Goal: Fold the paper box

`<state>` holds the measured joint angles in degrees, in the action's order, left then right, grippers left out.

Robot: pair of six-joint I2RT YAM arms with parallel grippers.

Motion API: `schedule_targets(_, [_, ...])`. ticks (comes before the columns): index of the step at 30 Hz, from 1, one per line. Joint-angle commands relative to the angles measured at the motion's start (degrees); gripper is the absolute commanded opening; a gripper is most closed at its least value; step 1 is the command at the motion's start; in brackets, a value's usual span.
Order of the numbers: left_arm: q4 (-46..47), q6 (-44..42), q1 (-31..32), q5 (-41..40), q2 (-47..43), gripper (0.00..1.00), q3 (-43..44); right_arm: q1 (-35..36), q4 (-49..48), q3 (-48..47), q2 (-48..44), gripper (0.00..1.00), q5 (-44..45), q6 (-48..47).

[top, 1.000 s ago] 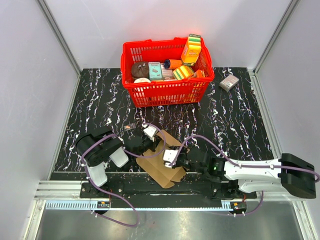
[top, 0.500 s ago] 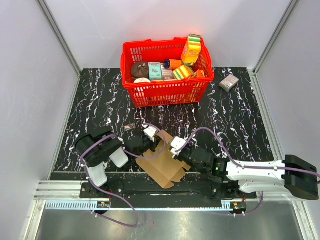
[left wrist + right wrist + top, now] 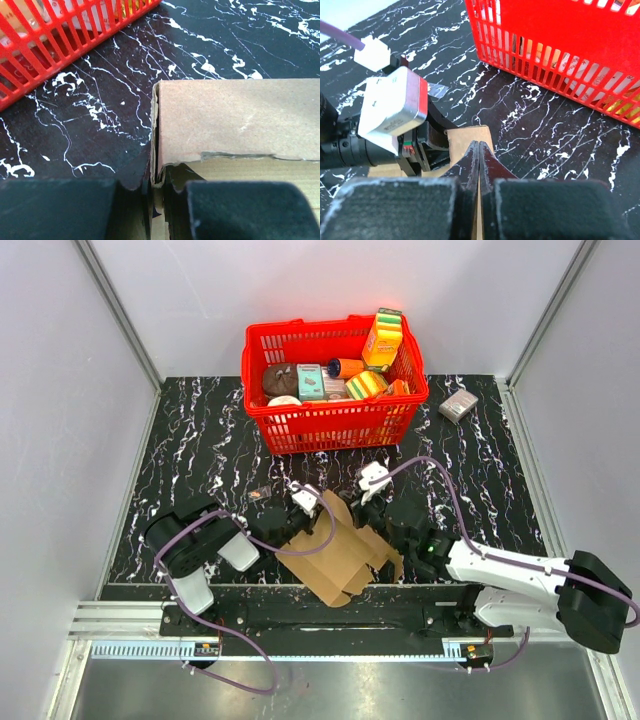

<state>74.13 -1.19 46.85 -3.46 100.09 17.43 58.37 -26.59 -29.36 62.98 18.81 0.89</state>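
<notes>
- Left arm: dark body with a purple cable, at the near left of the surface, which is black with white veining. It reaches rightward towards the middle.
- Left pincer: pinching the paper box. In the left wrist view a thin cardboard edge runs down into the narrow gap between the two dark fingers.
- Paper box: plain brown cardboard, partly raised from flat. It lies near the front edge of the surface, between the two arms, with its left end in the left pincer. One panel stands tilted and a scalloped flap lies at its near right. The left wrist view shows a broad brown face with a ragged lower edge.
- Right pincer: fingers nearly closed, with a thin strip of brown cardboard visible between them. The tips sit just over the far corner of the cardboard; whether they touch it cannot be told. The other wrist's white camera block is close on its left.
- Red basket: slatted plastic, at the far middle of the surface, well apart from the paper box. It holds colourful printed packages.
- Small grey-pink box: on the surface just right of the basket.
- Right arm: white and black, stretched from the near right corner towards the middle.
</notes>
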Motion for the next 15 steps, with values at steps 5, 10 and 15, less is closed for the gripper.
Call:
schedule_targets(5, [20.70, -2.68, 0.26, -2.51, 2.91, 0.00, 1.73, -3.52, 1.98, -3.51, 3.37, 0.00, -6.15, 8.25])
schedule_targets(10, [21.32, -2.50, 0.26, -2.78, 4.05, 0.03, 1.46, -3.53, 1.37, -2.89, 5.40, 0.00, -7.64, 8.61])
schedule_targets(15, [21.32, -2.59, 0.26, -2.78, 5.28, 0.07, 1.64, -3.61, -0.47, -1.93, 7.76, 0.00, -8.26, 9.48])
